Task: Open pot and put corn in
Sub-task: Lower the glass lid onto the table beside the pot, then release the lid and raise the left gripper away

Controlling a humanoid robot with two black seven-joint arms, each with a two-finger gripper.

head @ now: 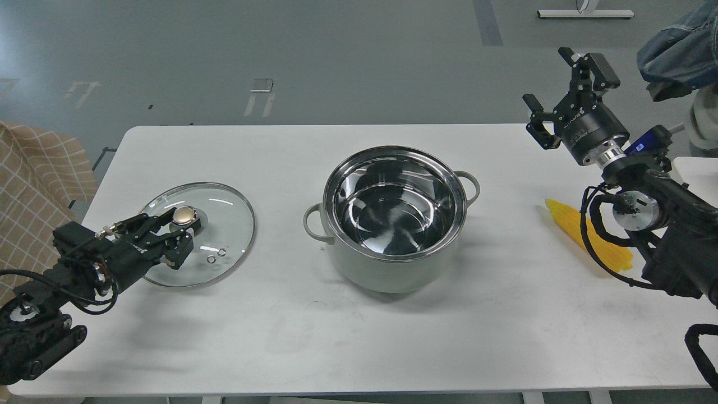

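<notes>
The pale grey-green pot [387, 274] stands open in the middle of the white table [348, 342], its shiny steel inside empty. The glass lid [224, 216] lies flat on the table to the left of the pot. My left gripper [180, 229] is closed around the lid's gold knob [184, 214], low over the table. The yellow corn [565, 216] lies on the table at the right, its middle crossed by a cable of my right arm. My right gripper [552, 78] is open and empty, raised above and behind the corn.
A checked tan cloth [33, 168] hangs off the table's left side. A person in blue denim [676, 47] is at the top right. A second white surface [693, 165] adjoins the table's right edge.
</notes>
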